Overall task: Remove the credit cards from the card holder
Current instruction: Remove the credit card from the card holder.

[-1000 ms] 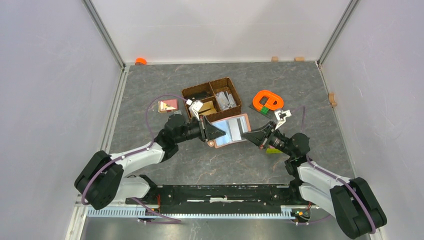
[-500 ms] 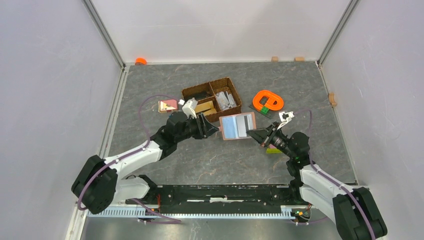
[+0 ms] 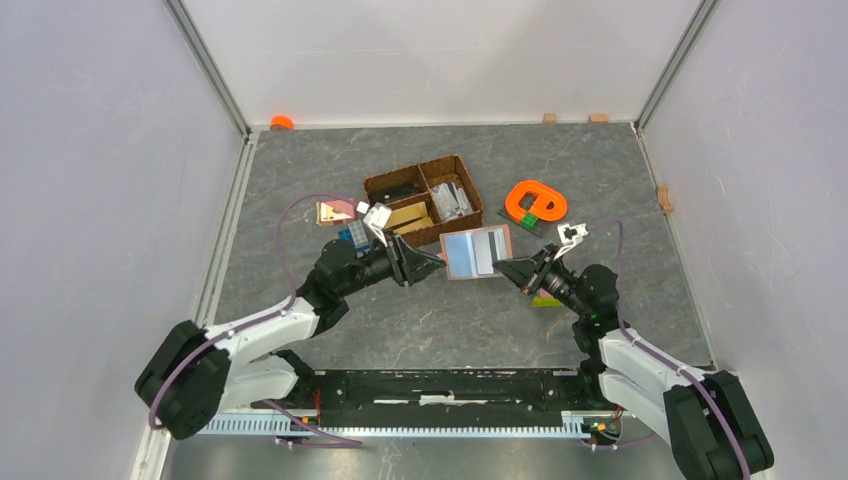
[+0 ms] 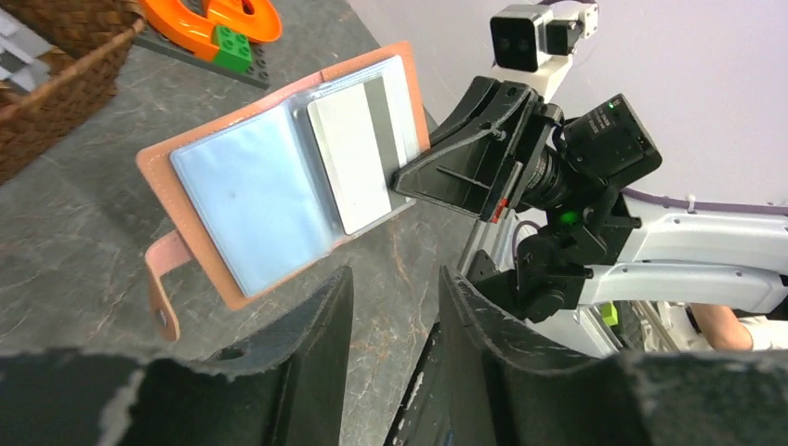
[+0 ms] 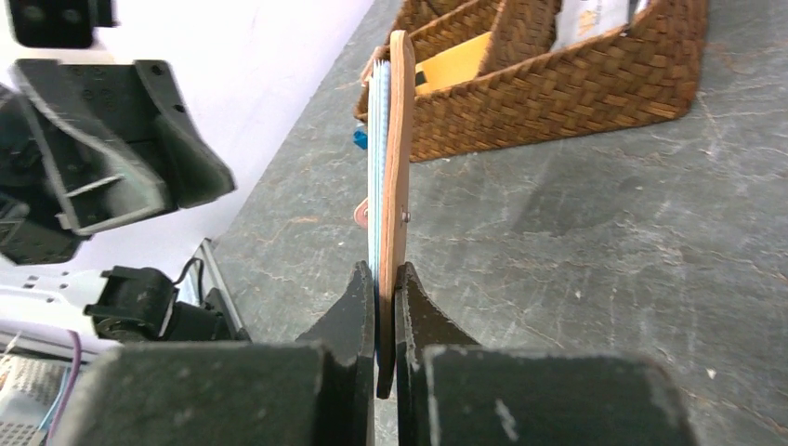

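At the far left corner of the grey table [image 3: 300, 160] sits a small orange object [image 3: 282, 122]. Nearer, a pink-and-tan flat piece [image 3: 335, 211] lies just left of a blue block [image 3: 355, 236], which is beside the left arm's wrist. The left gripper [image 3: 435, 263] hovers above the table with its fingers [image 4: 316, 325] apart and nothing between them, just short of the card holder's left edge.

Behind it stands a dark-brown woven basket [image 3: 400, 184]. Loose grey cards [image 3: 452, 200] lie in its right compartment and a tan piece [image 3: 412, 215] in its near-left one.

The card holder [image 4: 251, 200] is held off the table in front of the basket, spread open, its pale sleeves facing the left wrist camera and its strap tab [image 4: 163, 279] hanging down. A white credit card [image 4: 348, 163] sits in the right-hand sleeve. The right gripper [image 5: 383, 271] is clamped on the holder's right edge, one finger on each face.

Further right, an orange ring-shaped toy [image 3: 535, 202] rests on a dark plate.
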`<control>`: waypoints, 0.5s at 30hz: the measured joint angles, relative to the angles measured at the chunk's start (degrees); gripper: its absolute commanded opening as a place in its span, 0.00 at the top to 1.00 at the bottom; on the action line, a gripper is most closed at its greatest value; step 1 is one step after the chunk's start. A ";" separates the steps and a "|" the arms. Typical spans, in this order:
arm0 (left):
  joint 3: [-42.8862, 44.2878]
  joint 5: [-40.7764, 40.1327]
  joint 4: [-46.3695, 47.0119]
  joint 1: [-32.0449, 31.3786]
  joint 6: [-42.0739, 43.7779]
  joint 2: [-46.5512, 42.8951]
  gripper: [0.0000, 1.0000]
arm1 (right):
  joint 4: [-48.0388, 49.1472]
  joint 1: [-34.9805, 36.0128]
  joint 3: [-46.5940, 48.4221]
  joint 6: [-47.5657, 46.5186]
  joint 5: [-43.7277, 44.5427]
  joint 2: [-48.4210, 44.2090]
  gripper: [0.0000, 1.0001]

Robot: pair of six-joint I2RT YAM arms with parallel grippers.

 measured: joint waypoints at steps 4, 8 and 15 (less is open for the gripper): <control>0.07 3.89 6.29 -0.17 -2.12 6.82 0.68 | 5.07 0.00 -0.81 2.21 -2.43 1.40 1.00; 0.57 8.17 11.19 -0.20 -5.49 14.14 0.72 | 10.38 0.07 -1.42 4.96 -4.85 3.52 1.00; 1.88 12.44 16.96 -0.20 -9.01 17.53 0.70 | 16.87 3.23 -1.60 7.67 -7.78 6.67 1.00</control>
